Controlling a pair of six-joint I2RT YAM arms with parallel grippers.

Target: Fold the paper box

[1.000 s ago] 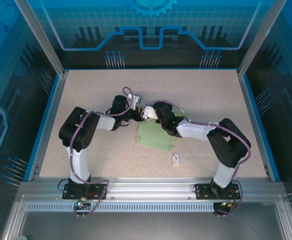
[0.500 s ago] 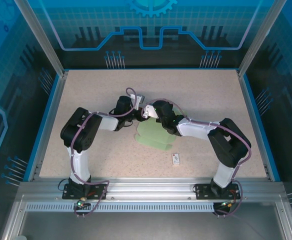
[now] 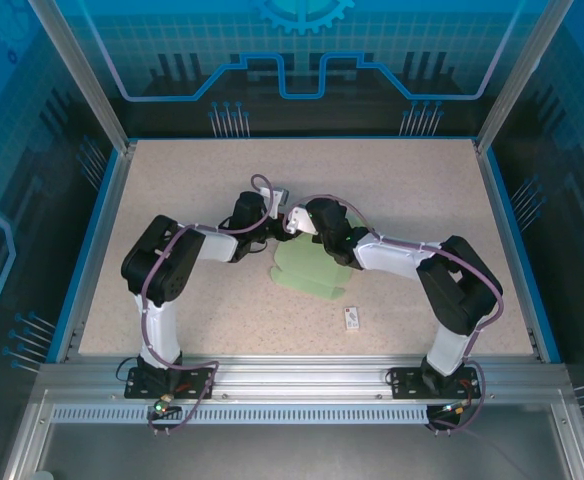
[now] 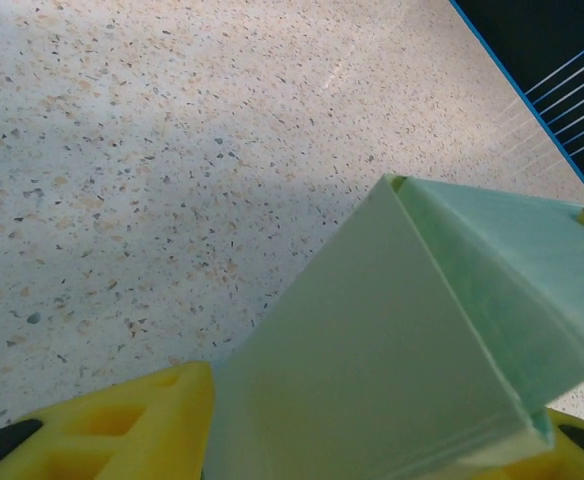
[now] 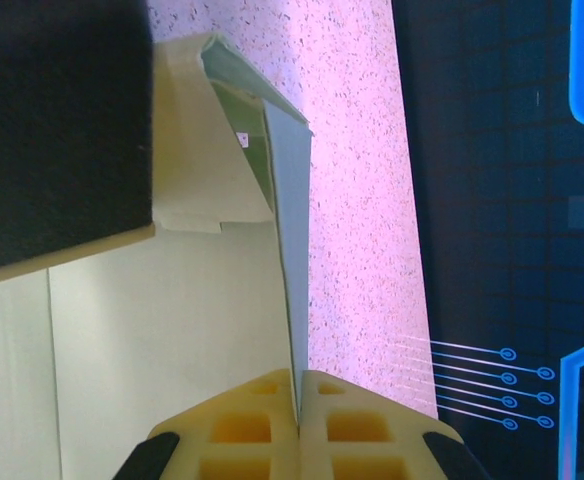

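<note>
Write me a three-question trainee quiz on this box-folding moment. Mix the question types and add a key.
1. True or false: the right gripper is shut on a thin panel of the paper box.
2. Where is the small white tag?
A. On the table, apart from the box, on its near side
B. On top of the box
C. Against the far wall
3. Fill the blank: in the left wrist view, the left gripper has its yellow fingers on either side of a folded part of the ___.

Key: 1 true; 2 A; 3 paper box.
</note>
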